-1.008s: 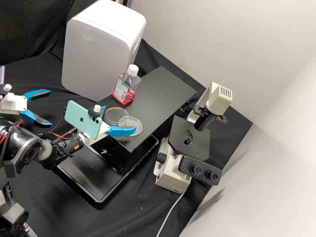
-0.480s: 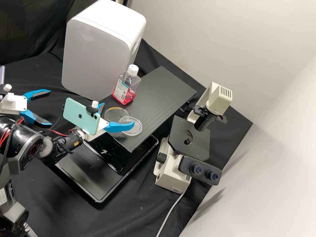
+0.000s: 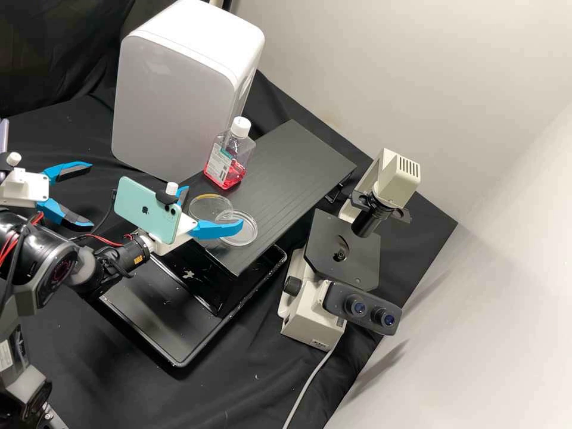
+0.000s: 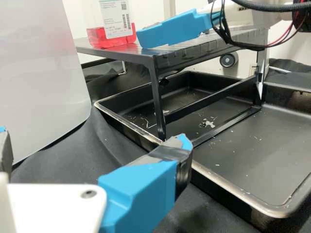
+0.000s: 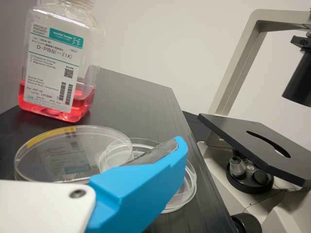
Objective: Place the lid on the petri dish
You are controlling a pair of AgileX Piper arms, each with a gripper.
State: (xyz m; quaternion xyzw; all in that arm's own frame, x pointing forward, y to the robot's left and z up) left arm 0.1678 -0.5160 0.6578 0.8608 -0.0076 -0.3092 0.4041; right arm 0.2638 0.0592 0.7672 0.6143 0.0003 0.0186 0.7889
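Right gripper (image 3: 215, 208) low and level over the shelf (image 3: 292, 167), spread wide (fingers (image 3: 217, 229) seemingly astride the lid (image 3: 205, 204))

My dark grey arms (image 3: 36, 262) trail red and black cables (image 4: 228, 35), and my left end effector (image 3: 89, 195) and right end effector (image 3: 214, 208) have white bodies and bright blue, dark-padded fingers (image 3: 214, 229).

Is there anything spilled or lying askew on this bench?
White specks lie scattered in the tray under the shelf, like spilled crumbs. On the shelf, the lid overlaps the rim of the dish, so one seems to rest tilted on the other.
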